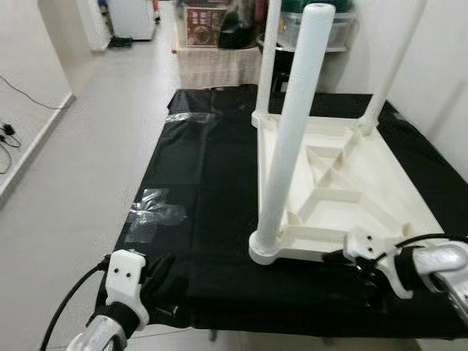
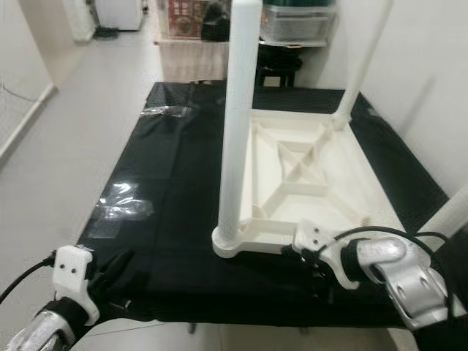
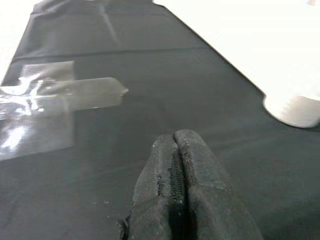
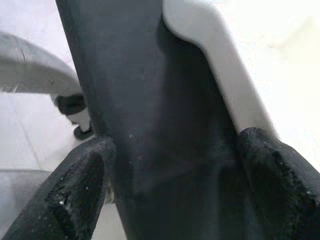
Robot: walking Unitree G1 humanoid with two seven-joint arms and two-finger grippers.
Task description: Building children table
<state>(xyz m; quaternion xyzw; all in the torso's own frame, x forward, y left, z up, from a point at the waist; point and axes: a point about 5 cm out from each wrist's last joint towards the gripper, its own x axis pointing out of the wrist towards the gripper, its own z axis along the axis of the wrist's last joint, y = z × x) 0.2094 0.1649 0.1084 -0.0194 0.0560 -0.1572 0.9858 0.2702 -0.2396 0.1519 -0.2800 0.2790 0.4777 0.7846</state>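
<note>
A white plastic children's table top (image 1: 351,190) lies upside down on a surface covered with black cloth (image 1: 205,175). Four white legs stand up from it: a thick near-left leg (image 1: 292,131), a far-left leg (image 1: 269,58), a far-right leg (image 1: 387,73) and a near-right leg. My right gripper (image 1: 362,281) is at the table top's near edge, open, its fingertips (image 4: 75,185) apart with the cloth's edge and the white rim (image 4: 220,70) between them. My left gripper (image 1: 159,272) is shut with nothing in it, low over the cloth's near left corner, its fingers (image 3: 177,190) pressed together.
Patches of clear tape (image 1: 157,212) shine on the cloth's left side. Pale floor (image 1: 88,146) runs along the left, with cables (image 1: 11,135) by the wall. A white wall (image 1: 446,66) stands close on the right. Boxes and shelves (image 1: 219,29) crowd the far end.
</note>
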